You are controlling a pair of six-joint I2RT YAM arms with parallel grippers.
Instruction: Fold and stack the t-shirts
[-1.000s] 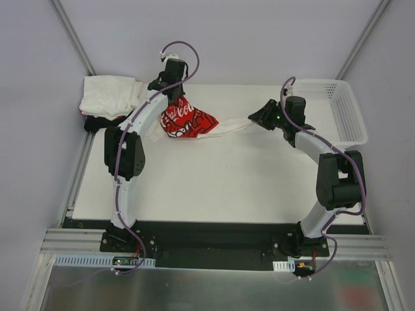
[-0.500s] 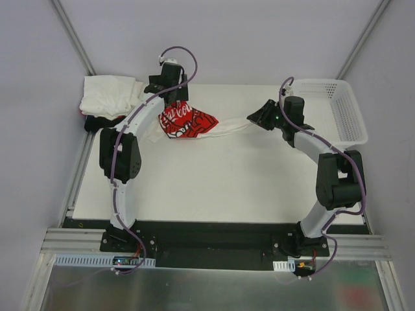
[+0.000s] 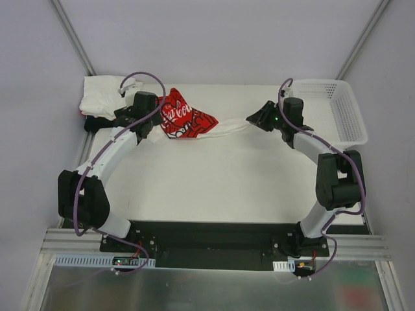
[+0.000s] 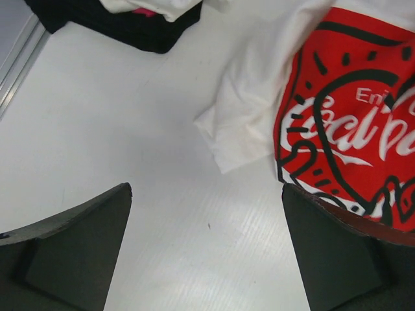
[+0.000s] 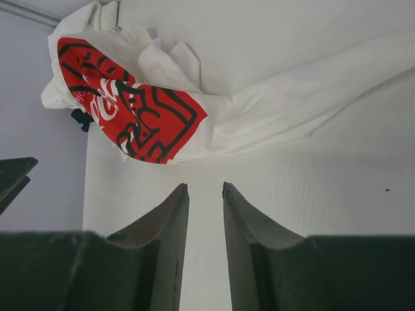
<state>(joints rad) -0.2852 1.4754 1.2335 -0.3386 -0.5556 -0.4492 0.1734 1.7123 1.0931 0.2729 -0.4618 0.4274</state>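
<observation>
A white t-shirt with a red printed front [image 3: 188,120] lies crumpled at the table's back middle, and a long white tail of it stretches right. My left gripper [image 3: 149,125] hovers just left of it, wide open, with only bare table between its fingers [image 4: 206,188]. The red print [image 4: 337,123] lies beside the right finger. My right gripper [image 3: 255,118] sits at the tail's right end. Its jaws [image 5: 205,186] stand narrowly apart over bare table, and the cloth [image 5: 130,103] lies ahead of them. A stack of white t-shirts [image 3: 107,96] over a black one [image 4: 130,26] sits back left.
A white mesh basket [image 3: 353,120] stands at the back right corner, right of my right arm. A metal rail [image 3: 81,162] runs along the table's left edge near the stack.
My left gripper has opened and swung from behind the printed shirt to its left side. The right arm has stayed put.
</observation>
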